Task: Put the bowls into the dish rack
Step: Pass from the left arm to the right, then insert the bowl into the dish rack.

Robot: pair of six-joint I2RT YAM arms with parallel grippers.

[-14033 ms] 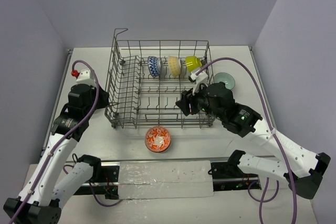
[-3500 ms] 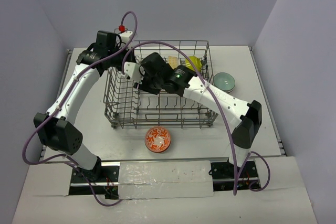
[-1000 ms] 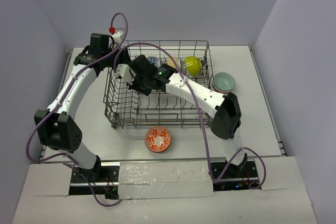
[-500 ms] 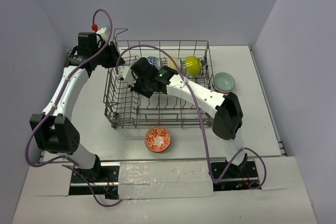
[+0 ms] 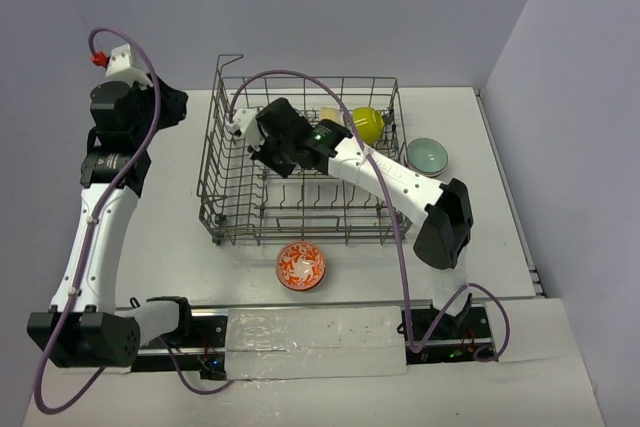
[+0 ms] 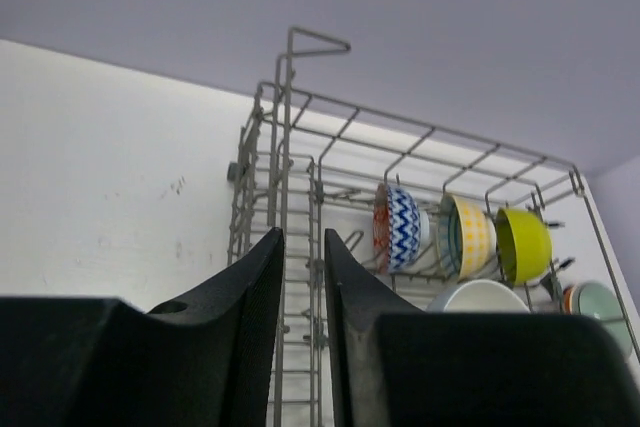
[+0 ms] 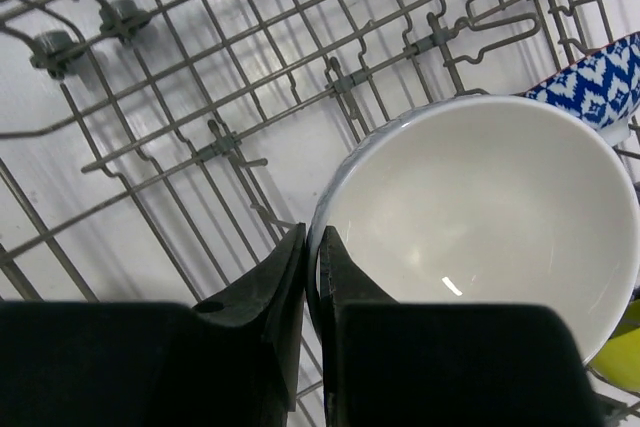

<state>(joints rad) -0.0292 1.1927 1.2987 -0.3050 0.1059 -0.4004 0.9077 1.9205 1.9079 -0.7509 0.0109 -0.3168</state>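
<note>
Right gripper (image 7: 311, 232): fingers pressed onto the rim of a white bowl (image 7: 480, 217), one finger inside the lip, one outside. The bowl's open side faces my wrist camera. It sits over the wire floor of the dish rack (image 5: 232, 182), in the far half. I cannot tell whether it rests on the tines or hangs clear of them.

Just past the white bowl stands the blue-white bowl (image 6: 400, 227), on edge. Next in the same far row come the pale yellow bowl (image 6: 470, 237) and the lime bowl (image 6: 523, 245), side by side, also on edge. The near rows of tines carry nothing that I can see.

Left gripper (image 6: 302, 237): fingers parted by a narrow slit, nothing between them. It is held high off the rack's far-left corner, outside the basket, looking along the rack's raised corner loop (image 6: 315, 42).

On the surface (image 5: 180, 247):
- red-white bowl (image 5: 301, 266), upright, just in front of the rack's near wall, apart from it;
- grey bowl (image 5: 427, 155), upright, just beside the rack's right wall.

My right arm reaches across the rack from the right side.
</note>
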